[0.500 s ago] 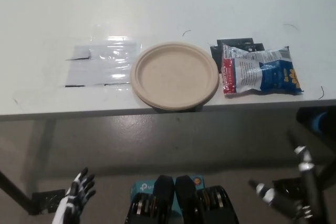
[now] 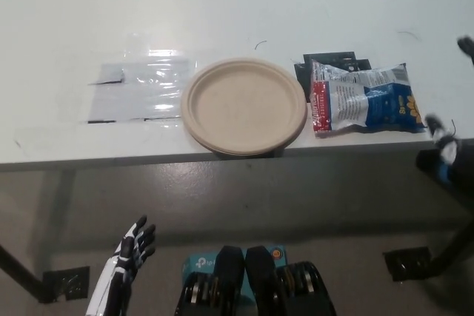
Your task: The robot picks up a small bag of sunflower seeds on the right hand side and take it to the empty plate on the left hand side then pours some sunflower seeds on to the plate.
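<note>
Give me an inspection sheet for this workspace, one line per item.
Surface: white table, glare patch left of the plate.
Job's things: empty plate near the front edge; seed bag lying flat to its right, apart from it.
Clutter: clear plastic sheet left of the plate; black card partly under the bag.
Hands: left hand low, about table level, open, holding nothing; right hand at the picture's right edge by the bag, mostly out of frame, state unclear.
Cables: nothing seen; thin dark strands on the table.
Surroundings: grey floor, table leg foot.
</note>
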### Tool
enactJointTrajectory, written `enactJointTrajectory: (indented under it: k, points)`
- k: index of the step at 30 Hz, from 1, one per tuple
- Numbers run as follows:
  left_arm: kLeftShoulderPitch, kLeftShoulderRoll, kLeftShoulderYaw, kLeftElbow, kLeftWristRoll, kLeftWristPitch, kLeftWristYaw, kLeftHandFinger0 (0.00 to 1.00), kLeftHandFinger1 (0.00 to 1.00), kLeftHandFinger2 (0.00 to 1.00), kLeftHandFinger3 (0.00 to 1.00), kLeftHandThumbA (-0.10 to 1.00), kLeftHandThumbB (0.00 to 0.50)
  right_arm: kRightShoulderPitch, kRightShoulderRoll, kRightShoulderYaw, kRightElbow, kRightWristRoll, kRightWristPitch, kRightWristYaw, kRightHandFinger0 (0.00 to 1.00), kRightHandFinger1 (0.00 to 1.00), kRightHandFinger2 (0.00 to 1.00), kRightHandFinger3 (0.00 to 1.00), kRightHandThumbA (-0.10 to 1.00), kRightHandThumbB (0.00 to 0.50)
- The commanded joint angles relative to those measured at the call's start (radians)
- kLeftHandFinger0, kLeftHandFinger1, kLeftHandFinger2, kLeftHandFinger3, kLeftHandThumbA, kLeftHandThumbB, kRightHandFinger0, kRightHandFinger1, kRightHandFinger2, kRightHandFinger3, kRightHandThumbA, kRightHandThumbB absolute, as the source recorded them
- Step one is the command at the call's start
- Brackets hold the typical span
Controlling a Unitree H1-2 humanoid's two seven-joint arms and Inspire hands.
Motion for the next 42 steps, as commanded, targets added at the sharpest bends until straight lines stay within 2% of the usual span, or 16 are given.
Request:
enactJointTrajectory:
  k: [1,5,11,14,16,19,20,22,25,26,31,33,35,39,42]
  points:
    - [-0.005,0.017,-0.002,0.009,0.021,-0.053,-0.009,1.0,1.0,1.0,1.0,1.0,0.123,-0.194,-0.125,0.056,0.098,-0.085,0.195,0.222,1.0,1.0,1.0,1.0,0.52,0.411]
    - [0.007,0.022,0.005,0.004,0.025,-0.053,-0.005,1.0,1.0,1.0,1.0,1.0,0.128,-0.299,-0.142,0.14,0.228,-0.113,0.206,0.261,1.0,1.0,1.0,1.0,0.59,0.431]
    - [0.012,0.026,0.003,0.008,0.03,-0.049,-0.006,1.0,1.0,1.0,1.0,1.0,0.139,-0.434,-0.165,0.262,0.399,-0.155,0.252,0.35,1.0,1.0,1.0,1.0,0.59,0.439]
    - [0.01,0.031,0.003,0.007,0.027,-0.043,-0.009,1.0,1.0,1.0,1.0,1.0,0.15,-0.472,-0.156,0.302,0.476,-0.148,0.245,0.364,1.0,1.0,1.0,1.0,0.57,0.481]
    - [0.012,0.031,0.004,0.004,0.025,-0.036,-0.009,1.0,1.0,1.0,1.0,1.0,0.158,-0.482,-0.159,0.326,0.497,-0.152,0.247,0.385,1.0,1.0,1.0,1.0,0.6,0.496]
    - [0.014,0.03,0.006,0.002,0.017,-0.033,-0.01,1.0,1.0,1.0,1.0,1.0,0.156,-0.494,-0.162,0.357,0.521,-0.148,0.244,0.42,1.0,1.0,1.0,1.0,0.63,0.5]
    - [0.015,0.032,0.008,0.001,0.014,-0.034,-0.011,1.0,1.0,1.0,1.0,1.0,0.153,-0.498,-0.16,0.364,0.523,-0.141,0.247,0.437,1.0,1.0,1.0,1.0,0.69,0.5]
    - [0.016,0.034,0.007,-0.002,0.017,-0.032,-0.012,1.0,1.0,1.0,1.0,1.0,0.149,-0.498,-0.157,0.371,0.526,-0.124,0.246,0.455,1.0,1.0,1.0,1.0,0.72,0.5]
    - [0.017,0.033,0.007,-0.005,0.012,-0.032,-0.013,1.0,1.0,1.0,1.0,1.0,0.15,-0.502,-0.152,0.377,0.526,-0.116,0.252,0.479,1.0,1.0,1.0,1.0,0.74,0.5]
    - [0.016,0.033,0.006,-0.003,0.016,-0.034,-0.013,1.0,1.0,1.0,1.0,1.0,0.163,-0.501,-0.153,0.378,0.513,-0.108,0.264,0.501,1.0,1.0,1.0,1.0,0.73,0.5]
    - [0.006,0.041,0.006,0.0,0.017,-0.033,-0.016,1.0,1.0,1.0,1.0,1.0,0.149,-0.51,-0.157,0.395,0.504,-0.112,0.289,0.559,1.0,1.0,1.0,1.0,0.71,0.5]
    - [0.009,0.04,0.005,0.0,0.018,-0.036,-0.015,1.0,1.0,1.0,1.0,1.0,0.16,-0.509,-0.158,0.398,0.504,-0.109,0.294,0.578,1.0,1.0,1.0,1.0,0.7,0.5]
    - [0.009,0.043,0.005,0.003,0.021,-0.039,-0.015,1.0,1.0,1.0,1.0,1.0,0.17,-0.512,-0.156,0.405,0.515,-0.122,0.285,0.577,1.0,1.0,1.0,1.0,0.69,0.5]
    - [0.009,0.046,0.003,0.003,0.025,-0.04,-0.012,1.0,1.0,1.0,1.0,1.0,0.183,-0.521,-0.148,0.414,0.544,-0.143,0.269,0.553,1.0,1.0,1.0,1.0,0.76,0.5]
    - [0.01,0.049,0.002,0.004,0.027,-0.039,-0.013,1.0,1.0,1.0,1.0,1.0,0.191,-0.524,-0.124,0.405,0.578,-0.168,0.259,0.478,1.0,1.0,1.0,1.0,0.76,0.5]
